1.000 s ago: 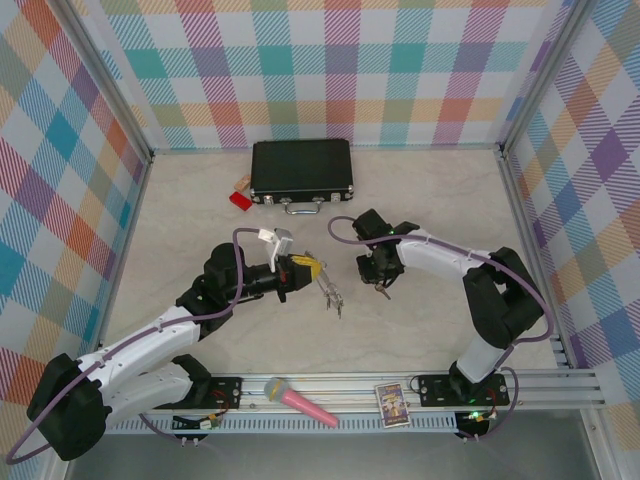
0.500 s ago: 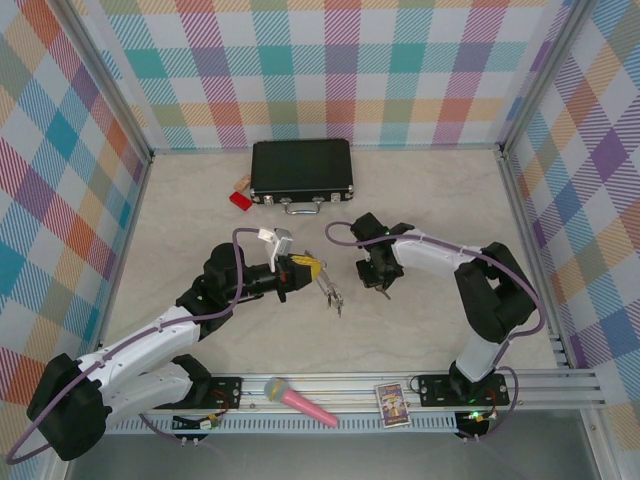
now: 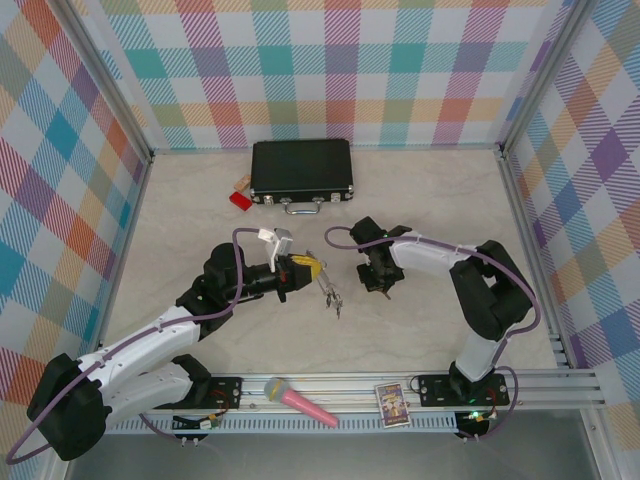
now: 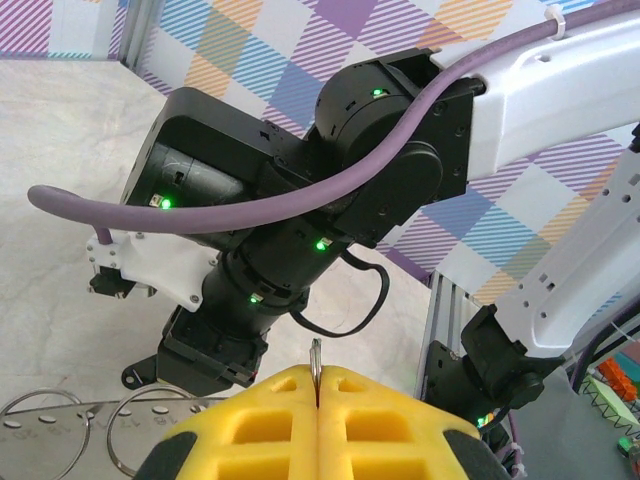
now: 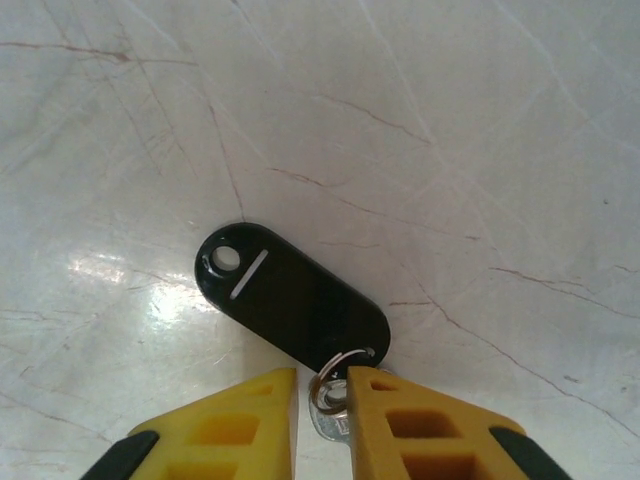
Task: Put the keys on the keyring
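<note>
Left arm is stretching raised from the near-left corner toward mid-bench, wrist turned rightward; the left gripper [image 3: 303, 268] is pressing its yellow pads [image 4: 260, 420] together on a thin wire of the keyring [image 3: 328, 288], which is hanging out to the right of the pads and slanting down toward the bench [image 3: 200, 230]. Two of the hoop's small loops [image 4: 45, 430] are showing by the pads in the left wrist view. Right arm is rising from its base, folding at the elbow and reaching back left, with the right gripper [image 3: 378, 283] pointing down at the bench just right of the keyring, the two grippers near but apart. Its yellow fingers [image 5: 420, 430] are standing narrowly apart on either side of a key [image 5: 330, 415] and its small split ring; cannot tell if they are gripping. The key's black tag [image 5: 292, 298] is lying flat on the bench just ahead of the fingers. Behind, well apart, a black case [image 3: 301, 168] is sitting near the back wall with a red block [image 3: 240, 200] beside it. A pink microphone [image 3: 300, 402] and a small card box [image 3: 392, 404] are lying on the near rail. Bare bench is spreading left, right and ahead of both grippers.
</note>
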`<state>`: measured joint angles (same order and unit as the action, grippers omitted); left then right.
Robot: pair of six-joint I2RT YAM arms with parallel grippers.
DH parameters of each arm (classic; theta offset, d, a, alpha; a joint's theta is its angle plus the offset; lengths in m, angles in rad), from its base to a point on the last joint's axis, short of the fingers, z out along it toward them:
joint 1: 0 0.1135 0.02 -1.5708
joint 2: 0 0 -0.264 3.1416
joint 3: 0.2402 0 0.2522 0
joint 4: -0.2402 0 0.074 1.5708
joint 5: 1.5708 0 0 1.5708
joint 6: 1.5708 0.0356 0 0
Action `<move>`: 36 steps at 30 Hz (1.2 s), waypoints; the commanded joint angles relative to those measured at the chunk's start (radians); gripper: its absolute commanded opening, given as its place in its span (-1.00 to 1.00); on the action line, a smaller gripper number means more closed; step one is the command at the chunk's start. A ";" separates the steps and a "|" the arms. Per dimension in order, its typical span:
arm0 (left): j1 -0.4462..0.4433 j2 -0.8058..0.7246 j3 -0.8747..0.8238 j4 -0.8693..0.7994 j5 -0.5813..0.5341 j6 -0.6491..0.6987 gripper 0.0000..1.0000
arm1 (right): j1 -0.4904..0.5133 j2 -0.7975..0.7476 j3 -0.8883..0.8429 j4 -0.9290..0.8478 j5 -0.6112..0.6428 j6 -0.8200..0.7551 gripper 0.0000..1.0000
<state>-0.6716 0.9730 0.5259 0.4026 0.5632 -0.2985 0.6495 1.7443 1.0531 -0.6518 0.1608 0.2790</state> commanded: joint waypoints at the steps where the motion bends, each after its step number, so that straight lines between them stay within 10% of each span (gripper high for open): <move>1: -0.002 -0.026 -0.003 0.058 0.014 -0.004 -1.00 | 0.006 0.017 0.004 -0.014 0.020 0.005 -0.62; 9: -0.002 -0.027 -0.001 0.058 0.014 -0.006 -1.00 | 0.009 -0.036 -0.020 -0.007 0.044 0.009 -1.00; 20: -0.001 -0.026 0.012 0.043 0.010 -0.006 -1.00 | 0.010 -0.248 -0.085 0.060 0.054 -0.031 -1.00; 36: -0.002 0.036 0.057 -0.022 -0.012 0.045 -1.00 | 0.007 -0.782 -0.392 0.615 -0.240 -0.295 -1.00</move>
<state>-0.6716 0.9970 0.5365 0.3798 0.5552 -0.2886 0.6552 1.0107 0.6975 -0.2054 0.0254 0.0738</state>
